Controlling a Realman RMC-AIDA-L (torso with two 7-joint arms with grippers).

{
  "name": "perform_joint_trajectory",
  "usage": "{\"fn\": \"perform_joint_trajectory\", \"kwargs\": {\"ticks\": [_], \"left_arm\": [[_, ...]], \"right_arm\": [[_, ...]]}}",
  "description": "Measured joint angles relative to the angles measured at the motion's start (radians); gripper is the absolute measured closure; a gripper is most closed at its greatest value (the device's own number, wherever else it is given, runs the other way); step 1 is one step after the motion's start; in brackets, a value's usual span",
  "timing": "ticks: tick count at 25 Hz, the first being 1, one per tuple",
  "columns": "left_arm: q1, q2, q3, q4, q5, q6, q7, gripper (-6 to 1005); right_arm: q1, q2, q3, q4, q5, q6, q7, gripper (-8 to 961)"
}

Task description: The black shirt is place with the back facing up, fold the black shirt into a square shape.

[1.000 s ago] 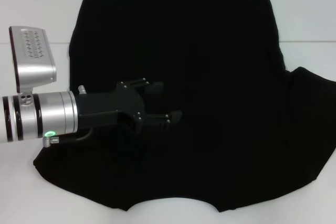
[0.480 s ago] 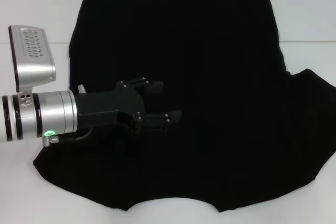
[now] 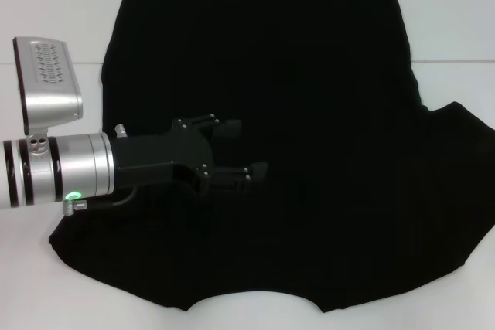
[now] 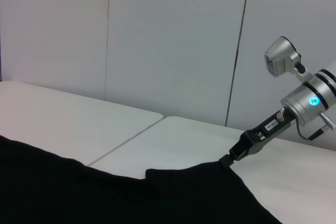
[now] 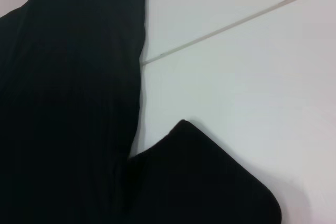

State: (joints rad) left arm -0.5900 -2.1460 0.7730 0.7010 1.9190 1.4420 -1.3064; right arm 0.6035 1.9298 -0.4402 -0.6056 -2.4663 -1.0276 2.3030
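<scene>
On the white counter in the head view, the black shirt lies spread out flat. It covers most of the counter top. The left end effector hangs over the left middle of the shirt. Its two fingers are spread apart and hold nothing. The left side of the shirt looks folded in, because no sleeve sticks out there. The sleeve on the right side has slid a tiny bit since a second ago. The left arm has not moved in that time. So I think the left fold is done and the right sleeve is the next part to fold in.

From the left wrist view, the shirt is a dark sheet low across the counter. Far off, the right end effector touches the corner of the sleeve. Its tip is right at the cloth and it seems to be pinching the edge, but I cannot tell for sure. Behind it stands a plain pale wall with thin dark seams. A thin line runs across the counter where two boards meet.

From the right wrist view, the sleeve corner is close up beside the body of the shirt. Bare white counter and the same thin line show next to it. No fingers show here.
</scene>
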Motion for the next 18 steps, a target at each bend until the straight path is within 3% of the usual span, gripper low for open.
{"fn": "perform_joint_trajectory", "kwargs": {"ticks": [8,18], "left_arm": [[-0.003,0.0,0.0,0.001,0.0,0.0,-0.008,114],[-0.007,0.005,0.0,0.003,0.0,-0.004,-0.023,113]], "right_arm": [[0.026,0.002,-0.011,0.002,0.051,-0.01,-0.005,932],[0.117,0.039,-0.099,-0.002,0.06,-0.037,-0.041,929]]}}
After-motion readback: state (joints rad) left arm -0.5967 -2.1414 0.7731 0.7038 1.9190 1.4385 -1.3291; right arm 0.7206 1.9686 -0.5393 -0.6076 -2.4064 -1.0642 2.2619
